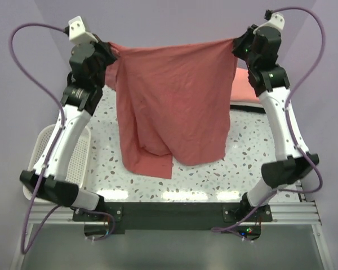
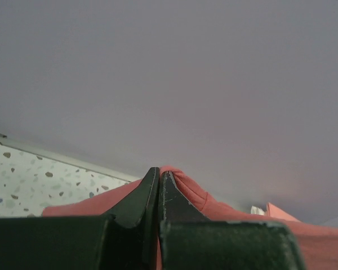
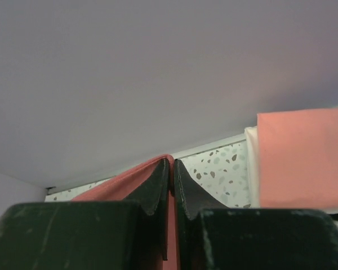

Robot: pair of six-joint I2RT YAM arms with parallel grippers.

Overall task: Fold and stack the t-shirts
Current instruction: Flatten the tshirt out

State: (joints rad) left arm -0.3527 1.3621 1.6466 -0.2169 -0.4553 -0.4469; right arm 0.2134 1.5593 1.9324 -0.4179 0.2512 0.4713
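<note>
A dusty brick-red t-shirt (image 1: 172,101) hangs stretched in the air between my two grippers, its lower edge draping onto the speckled table (image 1: 248,152). My left gripper (image 1: 110,52) is shut on its top left corner; the cloth bulges past the fingertips in the left wrist view (image 2: 183,183). My right gripper (image 1: 239,45) is shut on its top right corner, cloth pinched between the fingers (image 3: 170,169). A folded salmon-pink shirt (image 1: 245,87) lies at the far right on a black one (image 1: 245,105); it also shows in the right wrist view (image 3: 301,157) over a white one (image 3: 251,163).
A white plastic mesh basket (image 1: 59,163) stands at the left table edge beside the left arm. A pale wall rises behind the table. The black mounting rail (image 1: 174,214) runs along the near edge.
</note>
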